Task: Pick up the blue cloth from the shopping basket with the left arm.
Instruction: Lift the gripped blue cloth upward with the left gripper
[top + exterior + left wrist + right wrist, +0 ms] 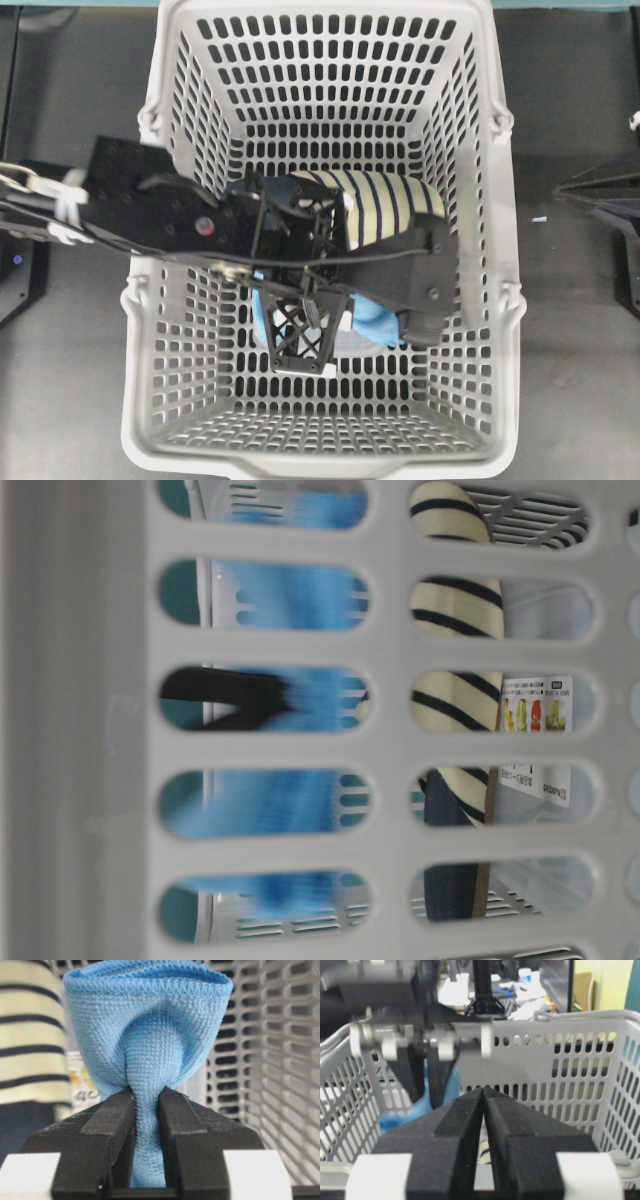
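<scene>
So the left gripper (147,1125) is clamped on the blue cloth (150,1035), striped slipper (385,205) at 1 o'clock, leaving only the lift out of the shopping basket (320,462).

Overhead straight down, table-level pressed against the shopping basket (320,440) wall, both wrist views sharing its interior.

The left arm (150,205) is made of flat black plates, with white ties and a black cable. The left gripper (146,1105) has black textured fingers on white blocks.
</scene>
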You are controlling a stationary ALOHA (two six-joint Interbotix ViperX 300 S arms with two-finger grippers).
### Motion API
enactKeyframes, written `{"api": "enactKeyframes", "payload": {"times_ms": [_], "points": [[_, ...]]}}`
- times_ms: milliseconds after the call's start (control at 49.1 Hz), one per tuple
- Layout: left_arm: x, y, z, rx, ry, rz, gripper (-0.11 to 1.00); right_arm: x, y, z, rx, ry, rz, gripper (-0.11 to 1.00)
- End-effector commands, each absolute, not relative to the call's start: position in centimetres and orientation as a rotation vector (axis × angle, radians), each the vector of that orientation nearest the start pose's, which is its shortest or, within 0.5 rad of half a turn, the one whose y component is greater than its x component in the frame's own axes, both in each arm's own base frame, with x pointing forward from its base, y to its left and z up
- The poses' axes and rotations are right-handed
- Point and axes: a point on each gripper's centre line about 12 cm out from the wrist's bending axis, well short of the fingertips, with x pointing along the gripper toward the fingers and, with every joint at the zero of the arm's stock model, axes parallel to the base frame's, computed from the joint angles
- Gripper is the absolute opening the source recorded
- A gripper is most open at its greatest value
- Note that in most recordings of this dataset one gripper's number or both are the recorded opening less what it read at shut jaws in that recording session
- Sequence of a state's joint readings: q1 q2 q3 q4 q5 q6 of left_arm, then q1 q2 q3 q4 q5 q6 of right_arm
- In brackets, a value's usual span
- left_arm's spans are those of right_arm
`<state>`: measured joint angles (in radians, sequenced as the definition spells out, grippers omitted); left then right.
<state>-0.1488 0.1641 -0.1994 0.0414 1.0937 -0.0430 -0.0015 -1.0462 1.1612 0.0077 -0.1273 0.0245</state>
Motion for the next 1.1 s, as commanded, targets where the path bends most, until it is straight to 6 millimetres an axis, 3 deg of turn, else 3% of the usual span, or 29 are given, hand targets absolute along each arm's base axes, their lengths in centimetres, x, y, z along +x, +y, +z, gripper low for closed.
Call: {"api": "enactKeyframes", "payload": {"times_ms": [0,82,204,1080], "points": [[45.3,-6.4,38.0,0.069,0.992,-0.086,0.12,18.7,0.0,30.0,0.035,-0.026,-0.001,0.01],[44.9,-6.4,40.1,0.066,0.995,-0.083,0.12,18.6,0.0,30.2,0.035,-0.034,-0.001,0.01],[44.9,-6.3,41.3,0.065,1.009,-0.079,0.12,18.5,0.0,30.3,0.037,-0.038,-0.001,0.01],[45.4,-6.0,40.2,0.065,1.035,-0.072,0.12,18.3,0.2,30.6,0.036,-0.058,0.01,0.01]]}}
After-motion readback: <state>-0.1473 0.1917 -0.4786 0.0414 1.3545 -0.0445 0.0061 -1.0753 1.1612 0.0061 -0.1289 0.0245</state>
